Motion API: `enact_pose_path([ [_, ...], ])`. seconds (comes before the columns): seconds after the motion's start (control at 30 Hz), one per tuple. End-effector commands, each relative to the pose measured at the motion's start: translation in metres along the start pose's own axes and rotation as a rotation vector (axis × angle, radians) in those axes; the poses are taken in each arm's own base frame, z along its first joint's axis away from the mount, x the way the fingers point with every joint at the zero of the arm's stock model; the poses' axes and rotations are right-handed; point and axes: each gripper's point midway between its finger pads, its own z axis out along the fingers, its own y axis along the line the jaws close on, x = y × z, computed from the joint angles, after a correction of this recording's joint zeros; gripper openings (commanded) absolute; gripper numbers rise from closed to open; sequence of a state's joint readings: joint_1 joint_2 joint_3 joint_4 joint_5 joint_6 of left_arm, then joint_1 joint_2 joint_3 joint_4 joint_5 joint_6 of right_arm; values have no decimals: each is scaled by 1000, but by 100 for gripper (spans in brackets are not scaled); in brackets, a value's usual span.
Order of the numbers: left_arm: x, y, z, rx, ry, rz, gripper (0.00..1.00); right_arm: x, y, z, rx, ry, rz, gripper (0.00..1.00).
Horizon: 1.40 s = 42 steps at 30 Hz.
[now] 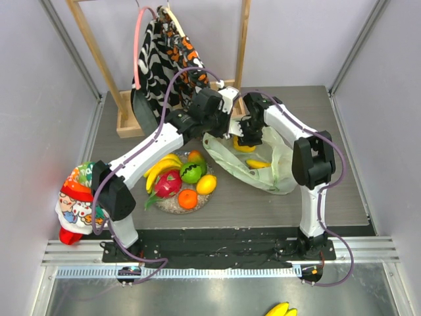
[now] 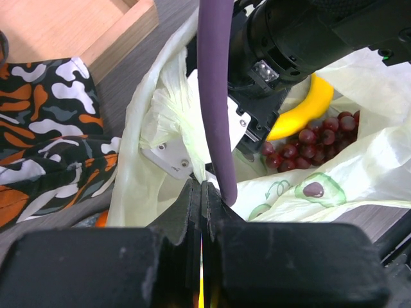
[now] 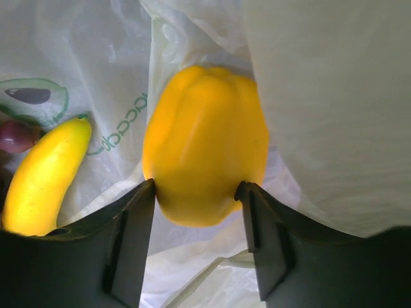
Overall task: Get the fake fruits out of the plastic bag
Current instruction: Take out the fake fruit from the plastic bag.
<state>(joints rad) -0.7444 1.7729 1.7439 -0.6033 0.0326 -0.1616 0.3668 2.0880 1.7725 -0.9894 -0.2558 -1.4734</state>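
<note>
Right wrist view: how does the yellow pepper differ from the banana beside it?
The yellow pepper is squat and lobed, the banana long and curved. The pepper is between the right gripper's closing fingers; the banana lies loose beside it. Both are glossy yellow, inside the plastic bag.

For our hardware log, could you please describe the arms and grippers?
The left arm and right arm have white shells with black joint housings. A purple cable runs along each. The left gripper and right gripper are black, with flat tapered fingers.
</note>
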Motion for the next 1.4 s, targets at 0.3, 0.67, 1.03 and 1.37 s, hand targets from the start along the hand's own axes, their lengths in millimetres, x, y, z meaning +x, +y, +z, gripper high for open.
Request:
enact_pose_path([
  [0.3, -24, -40, -28, 109, -93, 64, 0, -4, 1, -3, 66, 32, 58, 17],
  [0.67, -35, -37, -29, 91, -124, 91, 0, -32, 27, -90, 170, -44, 84, 2],
  [1.03, -65, -23, -29, 58, -180, 120, 56, -62, 84, -171, 203, -152, 300, 2],
  [1.37, -97, 3, -93, -12, -297, 179, 84, -127, 74, -249, 315, -431, 465, 2],
])
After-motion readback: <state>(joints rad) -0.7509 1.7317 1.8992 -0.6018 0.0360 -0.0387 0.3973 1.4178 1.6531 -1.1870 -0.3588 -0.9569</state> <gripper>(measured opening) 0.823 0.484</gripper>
